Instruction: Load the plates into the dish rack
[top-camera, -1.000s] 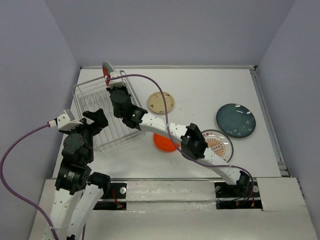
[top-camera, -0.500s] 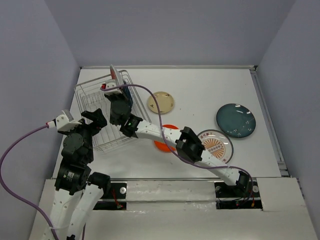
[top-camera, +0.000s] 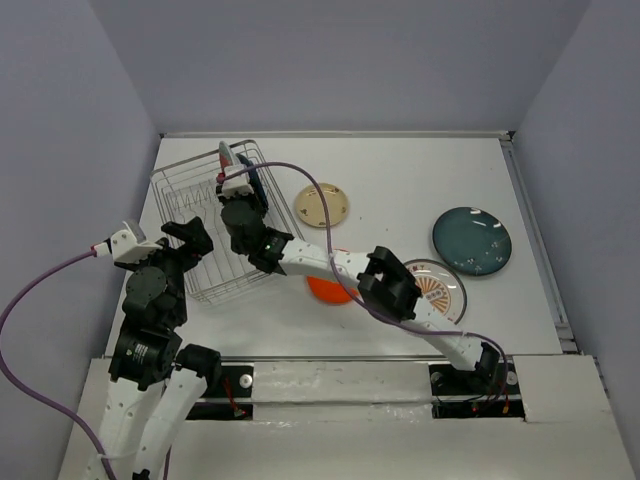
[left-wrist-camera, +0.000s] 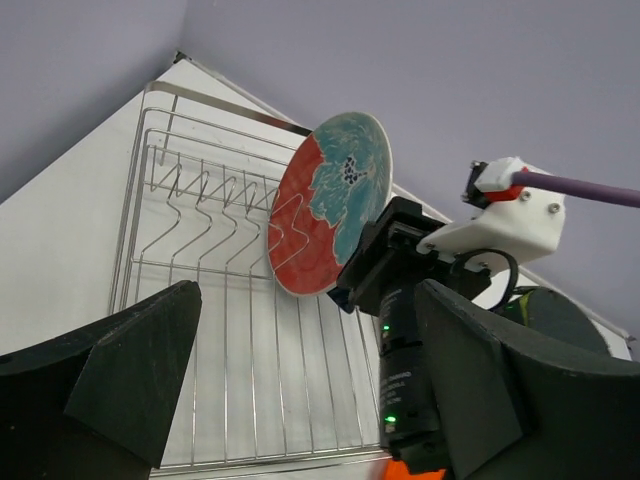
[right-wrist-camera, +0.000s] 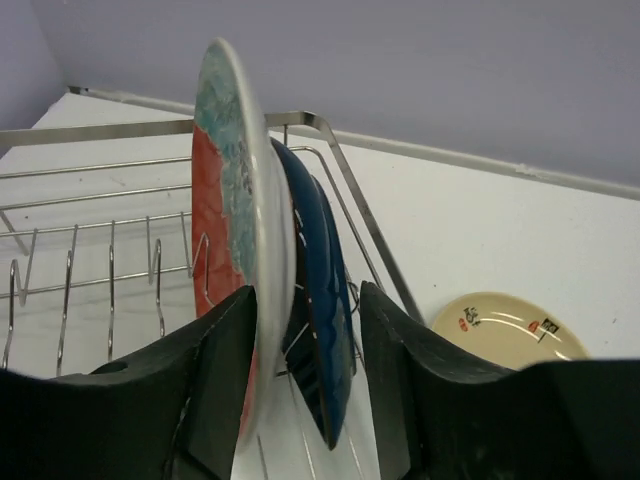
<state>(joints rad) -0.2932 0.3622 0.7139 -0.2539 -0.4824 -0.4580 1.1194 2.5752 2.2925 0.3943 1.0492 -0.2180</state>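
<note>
One dish rack and six plates — two standing in it, four flat on the table.

Overhead, I see the dish rack at the left of the table. Two plates stand on edge, close together, in its far right corner: the left standing plate and the right standing plate.

Four plates lie flat on the table:
- The back plate is just right of the rack.
- The near plate is closer to me, partly under the right arm.
- The middle plate is to the near plate's right.
- The far-right plate lies beyond the middle plate.
</note>
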